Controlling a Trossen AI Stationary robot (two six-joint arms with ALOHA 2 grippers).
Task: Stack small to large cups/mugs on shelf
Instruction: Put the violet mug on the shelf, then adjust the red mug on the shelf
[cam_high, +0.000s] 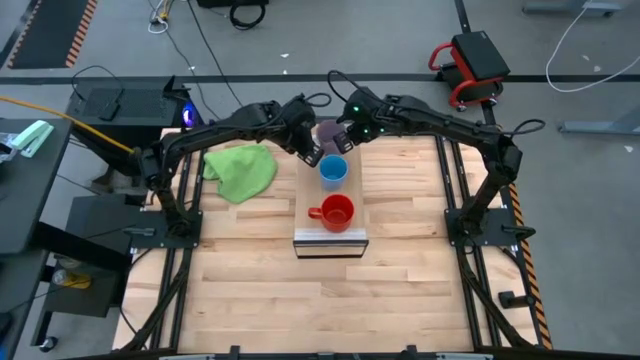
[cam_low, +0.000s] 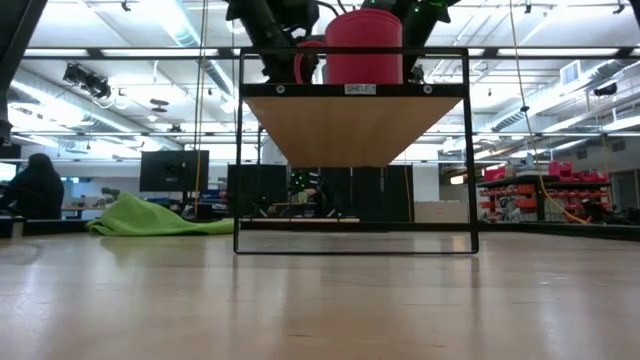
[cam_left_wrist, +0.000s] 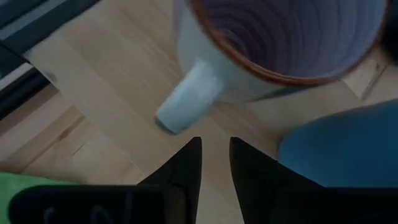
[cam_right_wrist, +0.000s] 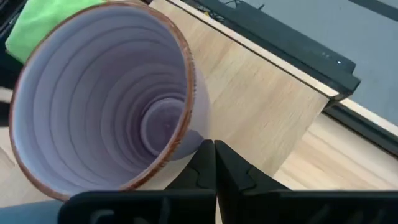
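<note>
The light wood shelf (cam_high: 355, 195) stands mid-table. On it, from far to near, stand the purple-grey mug (cam_high: 327, 132), the blue cup (cam_high: 333, 171) and the red mug (cam_high: 338, 212), each resting on its base. My left gripper (cam_high: 309, 155) hovers just left of the blue cup. Its fingers (cam_left_wrist: 214, 143) are a narrow gap apart and point at the purple-grey mug's handle (cam_left_wrist: 186, 102), short of it. My right gripper (cam_high: 346, 140) is shut, with its tips (cam_right_wrist: 214, 146) at the purple-grey mug's wall (cam_right_wrist: 196, 124). My right gripper's shut fingertips (cam_right_wrist: 208, 152) stand at the purple-grey mug's outer wall (cam_right_wrist: 198, 134), below the rim on the side away from the handle. They slant down from the table's right. I cannot tell whether they touch it. The mug stands on the shelf's far end.
A green cloth (cam_high: 242, 170) lies on the tabletop left of the shelf, and also shows in the low view (cam_low: 160, 218). The shelf is raised on a thin dark frame (cam_low: 238, 150). The red mug (cam_low: 362, 45) stands near its front edge. Bare tabletop (cam_high: 330, 300) lies nearer.
</note>
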